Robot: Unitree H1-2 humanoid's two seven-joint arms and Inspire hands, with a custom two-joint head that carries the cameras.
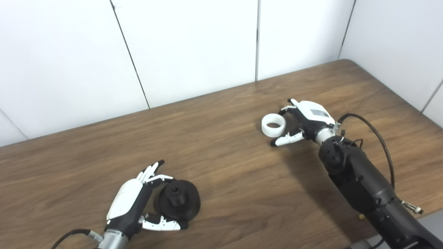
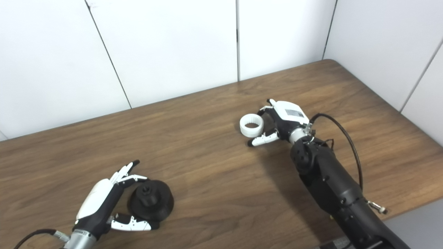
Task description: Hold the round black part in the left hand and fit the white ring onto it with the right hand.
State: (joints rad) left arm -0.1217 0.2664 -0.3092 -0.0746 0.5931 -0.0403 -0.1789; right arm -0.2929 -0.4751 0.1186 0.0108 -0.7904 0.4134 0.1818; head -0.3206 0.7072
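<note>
On the wooden table (image 1: 221, 166), well right of the round black part (image 1: 179, 204) cupped by the left hand's (image 1: 133, 204) spread fingers, the right hand (image 1: 304, 121) brackets the white ring (image 1: 273, 125), fingers wide, and should pinch opposite walls squarely before lifting.

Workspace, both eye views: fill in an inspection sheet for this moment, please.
Surface: brown wooden table, bare apart from the job's things.
Job's things: round black part resting on the table; white ring lying flat, far from it.
Clutter: nothing seen.
Hands: left hand open, cupped beside the black part; right hand open beside the ring.
Cables: black cable looping off the right forearm.
Surroundings: white wall panels.
</note>
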